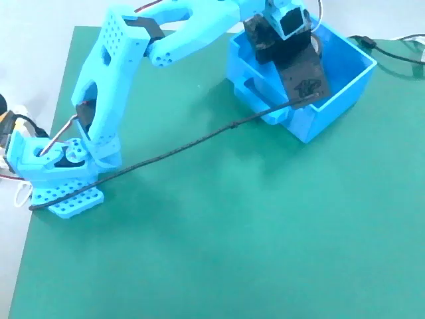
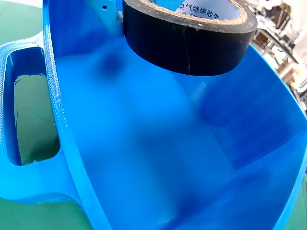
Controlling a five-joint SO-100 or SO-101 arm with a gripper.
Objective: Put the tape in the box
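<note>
While hanging over the box (image 1: 345, 73) with the tape (image 2: 189, 40) up top in the wrist view, best to release now rather than push lower. Box interior looks empty and smooth in the wrist view, so plenty of room for a straight drop. Worth keeping the roll clear of the near wall and the loop handle (image 2: 21, 105) side at left of the wrist view; aim for the middle of the floor. Open wide enough to let the roll fall free, then lift straight up so nothing catches the rim. Also mind the dark cable (image 1: 199, 141) draped across the green mat (image 1: 232, 232) and over the box edge in the fixed view: could tug on retreat.

Gripper (image 1: 299, 63): sits inside the box mouth in the fixed view, black plate angled down toward the near side. Appears closed around the tape, nearly shut on the roll's wall, with a blue finger (image 2: 112, 17) touching the roll at its upper left. Opposite finger only partly in frame, inside the roll's hole, so grip judged from the roll hanging above the floor, not resting on it. Tape itself: inside the box outline, well above the bottom, not yet dropped.
</note>
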